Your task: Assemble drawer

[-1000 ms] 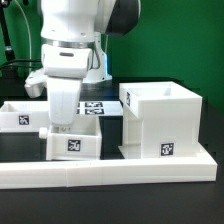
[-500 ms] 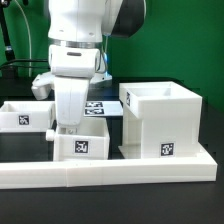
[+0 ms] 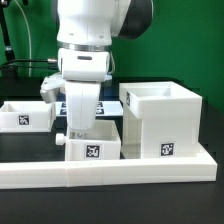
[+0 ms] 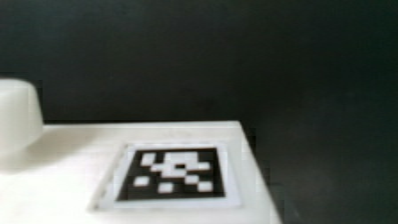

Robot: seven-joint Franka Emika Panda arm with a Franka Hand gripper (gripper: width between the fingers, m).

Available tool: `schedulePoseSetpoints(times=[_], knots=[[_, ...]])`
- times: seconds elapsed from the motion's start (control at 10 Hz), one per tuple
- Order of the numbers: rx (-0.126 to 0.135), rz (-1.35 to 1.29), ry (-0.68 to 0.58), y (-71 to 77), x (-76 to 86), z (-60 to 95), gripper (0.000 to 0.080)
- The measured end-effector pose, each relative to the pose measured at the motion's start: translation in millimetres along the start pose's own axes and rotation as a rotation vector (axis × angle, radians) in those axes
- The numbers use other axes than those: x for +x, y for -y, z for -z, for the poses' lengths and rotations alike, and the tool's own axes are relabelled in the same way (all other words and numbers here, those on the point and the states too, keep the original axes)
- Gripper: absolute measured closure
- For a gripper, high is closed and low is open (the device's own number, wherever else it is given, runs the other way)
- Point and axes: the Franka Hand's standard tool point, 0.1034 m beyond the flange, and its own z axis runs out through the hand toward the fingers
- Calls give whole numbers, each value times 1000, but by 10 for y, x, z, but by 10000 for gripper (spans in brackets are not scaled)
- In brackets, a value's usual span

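The drawer's tall cube-like housing (image 3: 160,122) stands at the exterior view's right, with a tag on its front. A small white tray (image 3: 93,145) with a front tag sits just to its left, almost touching it. My gripper (image 3: 80,127) reaches down into this tray and seems shut on its wall; the fingertips are hidden by the tray. A second tray (image 3: 24,114) lies at the far left. The wrist view shows a white surface with a tag (image 4: 175,172) and a rounded white part (image 4: 15,112); no fingers show there.
A low white L-shaped border wall (image 3: 110,172) runs along the front, right before the tray and housing. The marker board (image 3: 103,107) lies flat behind the tray. The table is black, with a green backdrop behind it.
My gripper and the small tray have moved together toward the exterior view's right, closing the gap to the housing. The housing and the left tray have not moved.
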Motion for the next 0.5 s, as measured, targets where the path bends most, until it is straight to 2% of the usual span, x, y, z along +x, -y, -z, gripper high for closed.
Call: schedulePoseSetpoints(times=[0.3,0.5], knots=[[2,-3,0,3,-10,-6,757],[10,15,-5,-51,81,-12,757]])
